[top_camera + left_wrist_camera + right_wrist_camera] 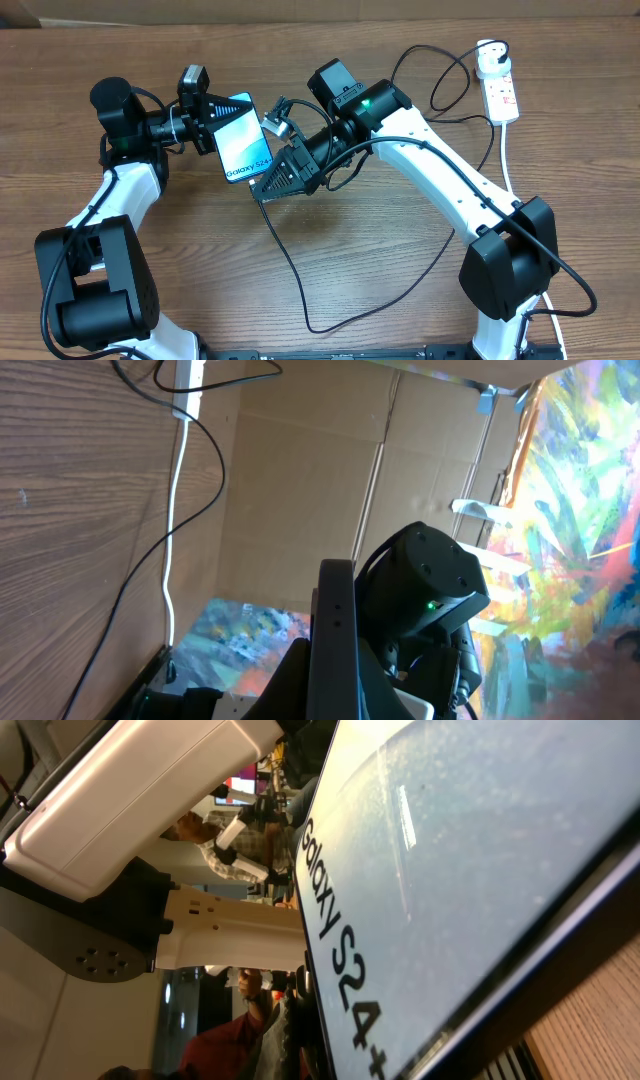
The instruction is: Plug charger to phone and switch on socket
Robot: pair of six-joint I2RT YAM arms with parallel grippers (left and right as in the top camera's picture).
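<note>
The phone (pixel 241 137), cyan screen up and tilted, hangs above the table with my left gripper (pixel 220 124) shut on its left edge. In the left wrist view the phone (pixel 335 615) shows edge-on between my dark fingers (pixel 296 678). My right gripper (pixel 262 190) is shut at the phone's lower end, and the charger cable (pixel 290 270) trails from its tips, loops over the table and runs to the socket (pixel 500 88) at the far right. The phone screen (pixel 470 850) reading "Galaxy S24+" fills about the right half of the right wrist view. The connector tip is hidden.
The socket's white cord (pixel 507 150) runs down the right side past the right arm's base (pixel 505 270). Cardboard walls close off the back of the wooden table (pixel 400 290). The left arm's base (pixel 95 285) stands at the front left.
</note>
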